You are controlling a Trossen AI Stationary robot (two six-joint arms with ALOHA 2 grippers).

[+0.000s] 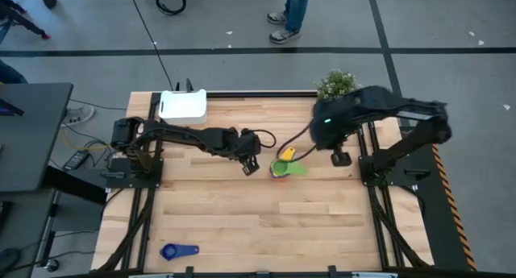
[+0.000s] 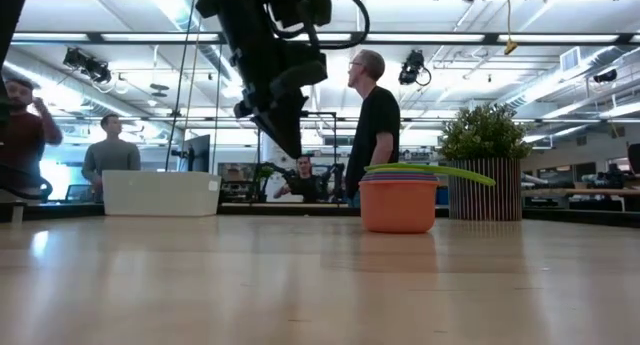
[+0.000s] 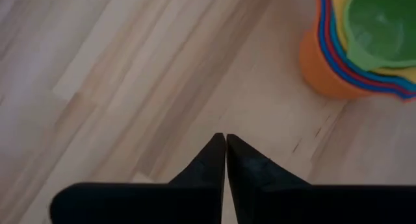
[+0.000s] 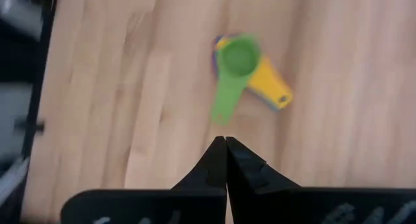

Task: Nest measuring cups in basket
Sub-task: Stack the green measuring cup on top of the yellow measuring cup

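Left claw (image 1: 251, 167) closed and empty beside the nested cup stack (image 1: 284, 167) on the desk (image 1: 242, 221); right claw (image 4: 225, 141) closed above; advise reopening before gripping the stack for the white basket (image 1: 183, 106).

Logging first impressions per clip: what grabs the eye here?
The bright stack of nested measuring cups, green on top, stands mid-table, outside the white basket at the far edge. The left end effector hangs shut and empty beside the stack, and a lone blue cup lies near the front edge.
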